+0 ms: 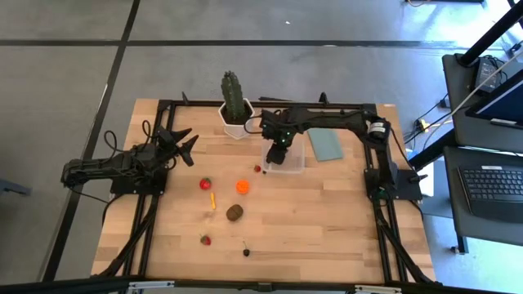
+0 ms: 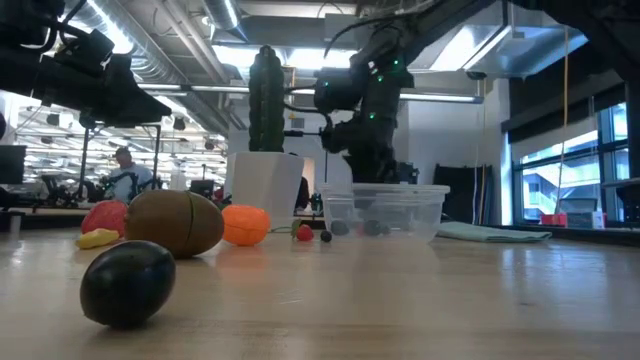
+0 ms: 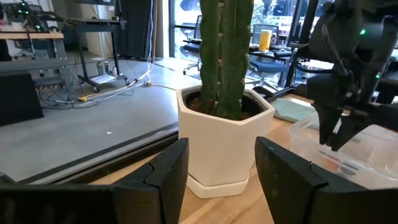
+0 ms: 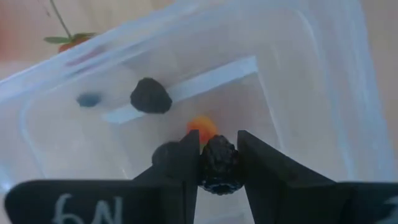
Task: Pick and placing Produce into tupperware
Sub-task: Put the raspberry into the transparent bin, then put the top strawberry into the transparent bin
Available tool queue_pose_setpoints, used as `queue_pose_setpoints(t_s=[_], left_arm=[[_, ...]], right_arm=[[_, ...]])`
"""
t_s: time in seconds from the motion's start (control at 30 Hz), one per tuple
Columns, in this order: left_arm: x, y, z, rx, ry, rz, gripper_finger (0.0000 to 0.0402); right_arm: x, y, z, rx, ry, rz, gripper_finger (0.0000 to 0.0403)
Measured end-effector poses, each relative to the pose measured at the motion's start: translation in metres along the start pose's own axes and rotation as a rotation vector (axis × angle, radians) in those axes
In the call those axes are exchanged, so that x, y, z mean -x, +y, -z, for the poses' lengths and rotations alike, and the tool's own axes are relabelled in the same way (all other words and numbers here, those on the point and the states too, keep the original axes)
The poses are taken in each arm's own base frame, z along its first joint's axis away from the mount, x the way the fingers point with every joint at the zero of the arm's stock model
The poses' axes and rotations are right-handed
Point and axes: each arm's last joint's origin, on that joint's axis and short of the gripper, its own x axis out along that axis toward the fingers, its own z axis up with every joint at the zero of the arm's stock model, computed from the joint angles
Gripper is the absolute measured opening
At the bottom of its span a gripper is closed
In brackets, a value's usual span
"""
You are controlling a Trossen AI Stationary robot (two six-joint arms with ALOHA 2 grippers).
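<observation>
Wooden table [image 1: 327,220] strewn with toy produce. Right gripper [image 4: 217,163] held over tupperware [image 1: 288,160], jaws narrowly parted, dark berry [image 4: 218,163] pinched between (likely for release inside). Strawberry [image 1: 257,169] at container's nine o'clock. Left gripper [image 3: 216,169] parked, half-open, empty.

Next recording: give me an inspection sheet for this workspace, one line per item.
Surface: wooden table, black frame.
Job's things: clear tupperware holds dark berries; strawberries, orange ball, brown oval, yellow stick lie outside on the wood.
Clutter: cactus in white pot; blue-grey cloth beside tupperware.
Grippers: right gripper over the tupperware, shut on a dark berry; left gripper open, empty, facing the cactus.
Cables: run along the frame.
Surroundings: desks with laptops; person seated far behind.
</observation>
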Motion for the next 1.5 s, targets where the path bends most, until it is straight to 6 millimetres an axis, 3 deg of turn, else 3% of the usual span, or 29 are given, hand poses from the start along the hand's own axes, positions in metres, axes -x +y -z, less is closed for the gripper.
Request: queue_pose_setpoints(t_s=[0.4,0.7,0.83,1.0,1.13,1.3,1.5], left_arm=[[0.0,0.0,0.0,0.0,0.0,0.0,0.0176],[0.0,0.0,0.0,0.0,0.0,0.0,0.0176],[0.0,0.0,-0.001,0.007,-0.008,0.001,0.0184],[0.0,-0.002,-0.006,0.005,-0.058,0.045,0.0228],[0.0,-0.003,-0.008,0.007,-0.072,0.068,0.0258],[0.0,-0.003,-0.008,0.021,-0.07,0.083,0.0267],[0.001,-0.009,-0.013,0.102,-0.083,0.242,0.0261]], right_arm=[[-0.001,0.0,-0.002,0.046,-0.019,-0.001,0.0133],[0.006,0.001,-0.006,0.046,-0.024,0.006,0.0214],[0.034,0.004,-0.017,0.045,-0.133,-0.002,0.0235],[0.083,0.013,-0.018,0.059,-0.315,-0.018,0.0238],[0.113,0.02,-0.005,0.08,-0.387,-0.028,0.0238],[0.143,0.031,0.019,0.136,-0.522,-0.045,0.0239],[0.157,0.033,0.06,0.126,-0.685,-0.073,0.0239]])
